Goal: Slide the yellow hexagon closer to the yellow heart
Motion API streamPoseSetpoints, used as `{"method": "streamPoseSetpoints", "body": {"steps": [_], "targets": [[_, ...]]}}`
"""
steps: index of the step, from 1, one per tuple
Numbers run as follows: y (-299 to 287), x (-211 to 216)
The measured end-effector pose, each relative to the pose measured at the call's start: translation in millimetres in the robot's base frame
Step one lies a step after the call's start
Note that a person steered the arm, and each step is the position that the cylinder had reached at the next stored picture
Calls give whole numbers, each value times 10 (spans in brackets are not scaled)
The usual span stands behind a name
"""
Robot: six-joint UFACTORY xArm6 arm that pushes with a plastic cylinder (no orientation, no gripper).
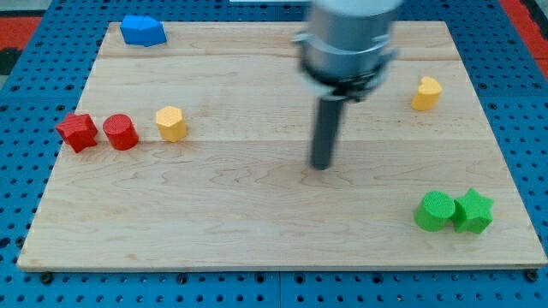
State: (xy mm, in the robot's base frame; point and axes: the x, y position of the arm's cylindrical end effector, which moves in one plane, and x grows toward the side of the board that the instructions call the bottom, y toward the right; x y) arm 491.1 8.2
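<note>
Wooden board (257, 231), set on a blue perforated surface (26, 51); eight blocks are carried on it, none inside any container.

- Blue cube and blue triangular block (142, 31), touching: placed at the top left corner of the board.
- Red star-like block (77, 132) and red cylinder (121, 132): side by side near the left edge, just about touching.
- Yellow hexagon (171, 123): found just right of the red cylinder, a small gap between them, on the left part of the board.
- Yellow heart (425, 93): located near the right edge, toward the top right corner, well apart from the hexagon.
- Green cylinder (436, 210) and green star (473, 211): touching, near the bottom right corner.
- My tip (321, 166): a bare rod with nothing to open or close, so nothing is held; it is seen blurred near the board's middle, between hexagon and heart, touching no block.
</note>
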Motion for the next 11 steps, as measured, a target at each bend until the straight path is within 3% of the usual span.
{"method": "streamPoseSetpoints", "body": {"steps": [1,2,5,6,7,10,11], "targets": [[-1087,7],[-1734,-6],[-1676,-971],[-1681,-985],[-1449,-985],[991,-973],[1183,-972]]}}
